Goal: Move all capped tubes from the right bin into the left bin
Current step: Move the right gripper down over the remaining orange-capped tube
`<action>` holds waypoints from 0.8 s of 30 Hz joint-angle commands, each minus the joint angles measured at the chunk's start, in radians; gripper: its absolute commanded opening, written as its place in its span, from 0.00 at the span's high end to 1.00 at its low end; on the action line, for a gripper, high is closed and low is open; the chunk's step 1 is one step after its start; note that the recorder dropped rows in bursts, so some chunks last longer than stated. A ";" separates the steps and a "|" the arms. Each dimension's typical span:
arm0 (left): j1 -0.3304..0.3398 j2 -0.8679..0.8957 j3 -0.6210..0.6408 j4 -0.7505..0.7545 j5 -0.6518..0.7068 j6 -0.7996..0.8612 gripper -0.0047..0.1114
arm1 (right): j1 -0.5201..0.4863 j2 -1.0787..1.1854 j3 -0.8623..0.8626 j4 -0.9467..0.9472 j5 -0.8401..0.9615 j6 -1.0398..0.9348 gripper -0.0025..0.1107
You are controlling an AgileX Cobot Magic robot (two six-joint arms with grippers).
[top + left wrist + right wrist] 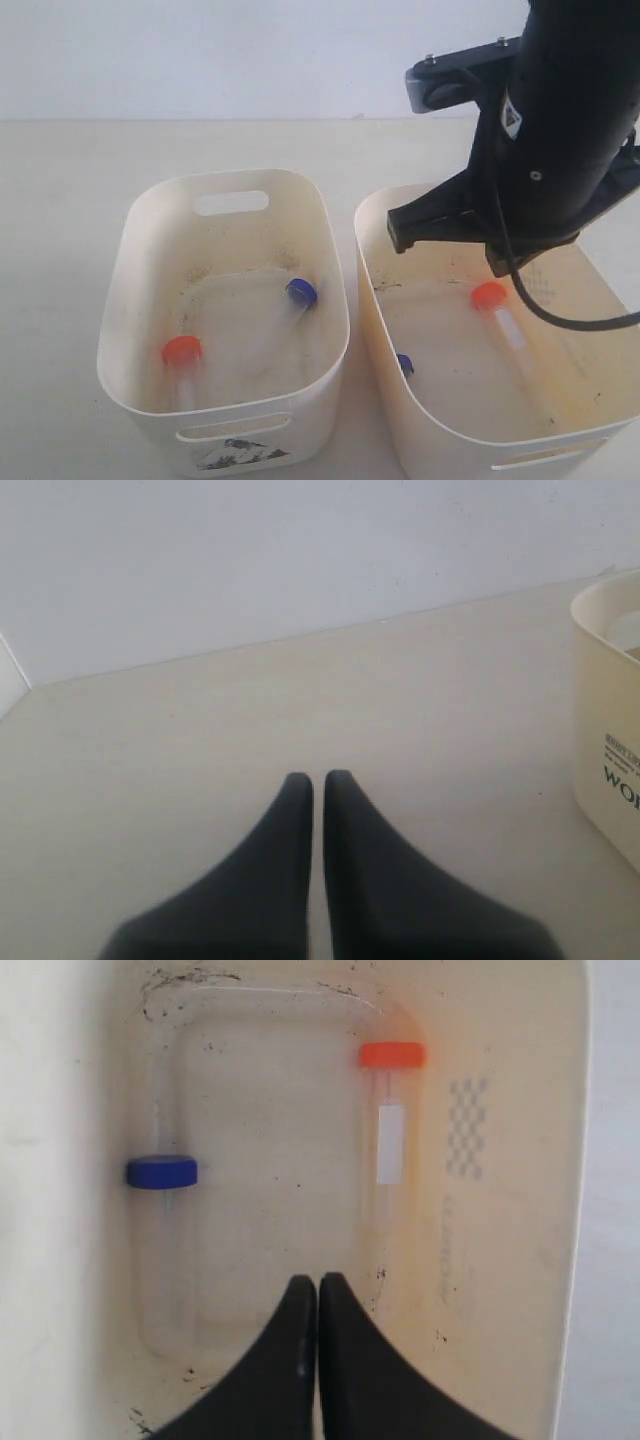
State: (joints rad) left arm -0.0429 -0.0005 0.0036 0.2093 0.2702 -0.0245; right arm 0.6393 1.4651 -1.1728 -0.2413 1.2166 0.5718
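Left gripper [317,778], right gripper [317,1281] closed, empty; 2 clear capped tubes [389,1150] in rounded cream right bin [520,1340].

Right arm [560,130] hangs tilted — its jaws closed, the left's too.

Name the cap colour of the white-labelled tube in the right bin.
Orange-red cap; right wrist view shows it best.

The right arm [570,130] is glossy black, with a grey bracket [445,82] bearing small screws, a small white sticker [512,115] and a thin black cable [590,324]. The left tool [318,778] and right tool [318,1280] each have two black tapered fingers.
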 commanded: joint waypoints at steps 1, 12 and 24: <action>-0.001 0.000 -0.004 -0.004 -0.009 -0.013 0.92 | -0.001 0.043 -0.002 -0.043 0.004 0.008 0.98; -0.001 0.000 -0.004 -0.004 -0.009 -0.013 0.92 | -0.001 0.165 -0.002 -0.096 0.004 -0.028 0.98; -0.001 0.000 -0.004 -0.004 -0.009 -0.013 0.92 | -0.001 0.177 0.114 -0.138 -0.050 0.036 0.98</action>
State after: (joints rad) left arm -0.0429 -0.0005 0.0036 0.2093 0.2702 -0.0245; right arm 0.6393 1.6403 -1.0683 -0.3680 1.1941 0.5935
